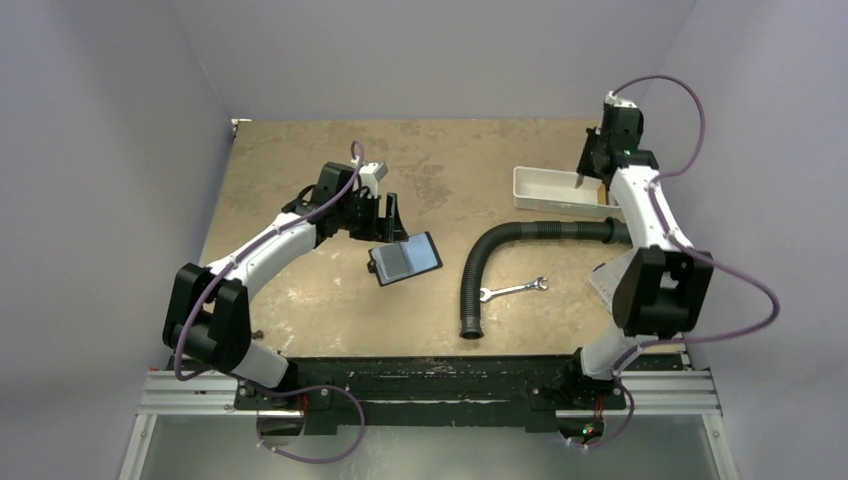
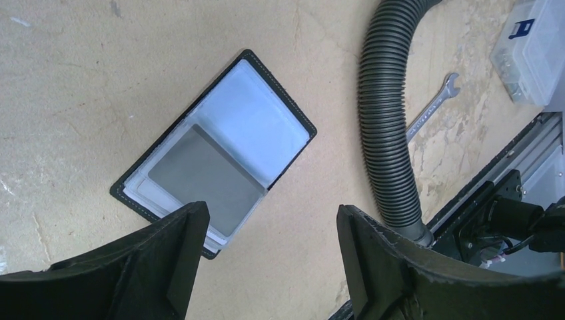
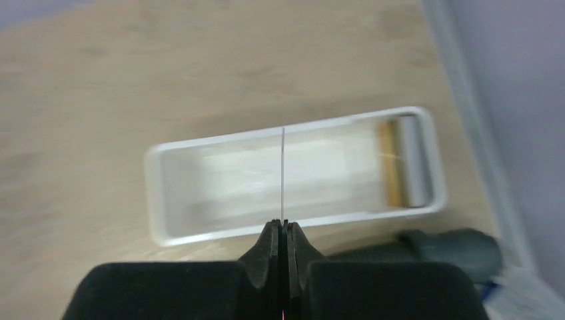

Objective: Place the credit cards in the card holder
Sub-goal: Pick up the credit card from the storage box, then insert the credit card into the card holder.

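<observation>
Here, left tool [image 2: 271, 227]: its two fingers stand wide apart and hold nothing; it hangs well above the surface, near the card holder, without touching it.
Right tool [image 3: 283, 230]: the fingers are pressed together on the lower edge of a thin card [image 3: 283, 173]; the grip is over the white tray [image 3: 153, 193], on the right side of the surface [image 1: 300, 150].
Thin card: it is seen edge-on, only as a fine upright line, so its colour cannot be told; it stands straight up from the fingertips, in front of the middle of the tray.
Card holder [image 2: 280, 107]: black, opened flat on the surface in front of the left arm, with the clear sleeves facing up.
Grey card [image 2: 203, 180]: it lies on the half of the holder nearer to the left tool; whether it sits fully inside a sleeve I cannot tell.
White tray: long and shallow, at the far right of the surface; a tan card [image 3: 388, 163] is at its right end, but the picture is blurred there.
Hose [image 1: 480, 265]: grey and ribbed, it curves between the holder and the tray.
Wrench [image 1: 513, 290]: small and silver, flat on the surface just beside the hose.
Clear box [image 2: 533, 47]: near the right edge of the surface, well apart from the holder.
</observation>
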Available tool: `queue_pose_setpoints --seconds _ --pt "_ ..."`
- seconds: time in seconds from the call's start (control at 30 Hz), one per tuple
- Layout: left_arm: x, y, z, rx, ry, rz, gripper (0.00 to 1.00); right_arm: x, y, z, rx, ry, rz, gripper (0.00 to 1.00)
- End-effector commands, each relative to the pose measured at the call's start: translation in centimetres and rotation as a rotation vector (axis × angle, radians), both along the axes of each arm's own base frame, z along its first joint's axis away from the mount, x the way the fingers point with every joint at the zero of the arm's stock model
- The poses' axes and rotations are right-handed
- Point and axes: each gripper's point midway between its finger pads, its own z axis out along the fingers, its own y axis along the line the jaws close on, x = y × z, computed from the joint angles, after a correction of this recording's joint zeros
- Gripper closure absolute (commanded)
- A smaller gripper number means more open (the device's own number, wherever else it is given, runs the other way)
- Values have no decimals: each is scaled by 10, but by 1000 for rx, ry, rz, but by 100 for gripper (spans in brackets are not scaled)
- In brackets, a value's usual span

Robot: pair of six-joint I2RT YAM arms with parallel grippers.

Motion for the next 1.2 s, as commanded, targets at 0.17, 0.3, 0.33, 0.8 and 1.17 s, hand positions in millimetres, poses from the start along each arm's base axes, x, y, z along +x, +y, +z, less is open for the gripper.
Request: queue_pose_setpoints --seconds 0.17,0.3,0.33,0.8,1.17 --pt "10 6 -34 12 81 28 41 -31 251 57 794 -228 733 100" --pt "8 5 -50 19 132 22 49 -63 318 27 945 -100 887 100" --pt "8 5 -54 21 142 22 51 -71 330 18 970 -65 920 100" --pt "1 24 -106 173 273 54 69 -122 381 -80 1074 345 1011 100" --pt "-1 38 -120 260 302 71 79 -127 386 -112 1049 461 1022 100"
